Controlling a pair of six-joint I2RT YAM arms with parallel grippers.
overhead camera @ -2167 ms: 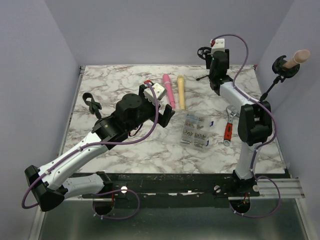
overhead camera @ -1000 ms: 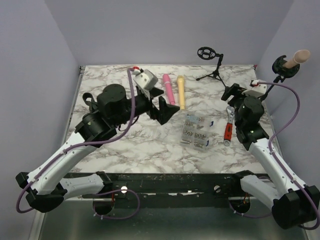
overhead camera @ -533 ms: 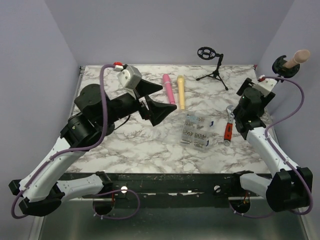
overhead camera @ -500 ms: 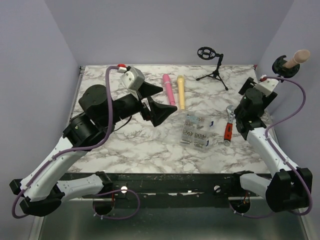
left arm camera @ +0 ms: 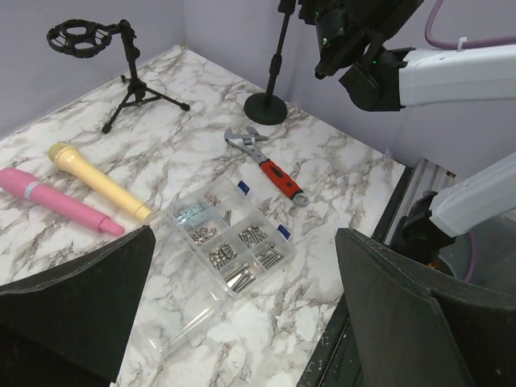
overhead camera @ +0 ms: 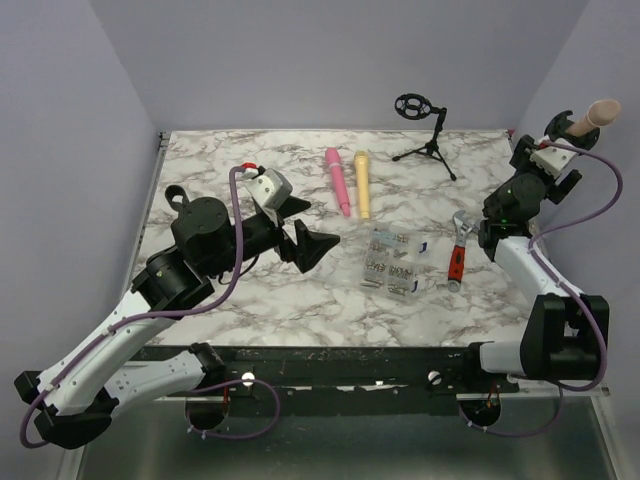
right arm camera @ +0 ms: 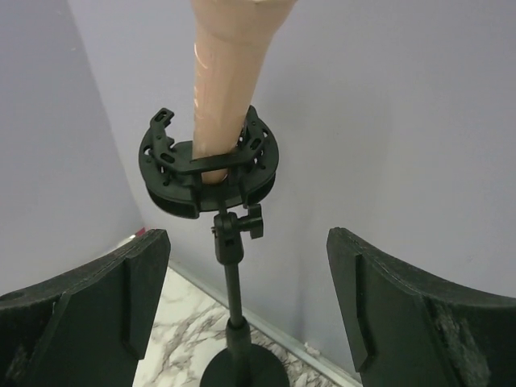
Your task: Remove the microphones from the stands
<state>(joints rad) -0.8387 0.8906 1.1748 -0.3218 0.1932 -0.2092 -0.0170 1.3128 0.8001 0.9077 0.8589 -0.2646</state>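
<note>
A beige microphone [overhead camera: 592, 113] sits tilted in the black shock mount [overhead camera: 562, 132] of a tall stand at the table's far right corner. In the right wrist view the microphone [right arm camera: 226, 72] stands in the mount [right arm camera: 208, 173] above the pole [right arm camera: 235, 294] and round base [right arm camera: 242, 367]. My right gripper [overhead camera: 545, 168] is open and empty. It faces the stand from a short way off, with the pole seen between its fingers [right arm camera: 81, 298]. My left gripper [overhead camera: 308, 228] is open and empty above the table's middle, far from the stand.
A pink microphone [overhead camera: 337, 180] and a yellow microphone [overhead camera: 361, 184] lie side by side at the back centre. An empty small tripod stand [overhead camera: 428, 128] is to the right of them. A clear parts box [overhead camera: 391, 260] and a red-handled wrench [overhead camera: 457, 248] lie at right centre. A black stand [overhead camera: 178, 198] is at the left.
My right arm has swung to the far right and raised its open gripper towards the microphone's stand. My left arm has drawn back and risen a little, gripper still open.
</note>
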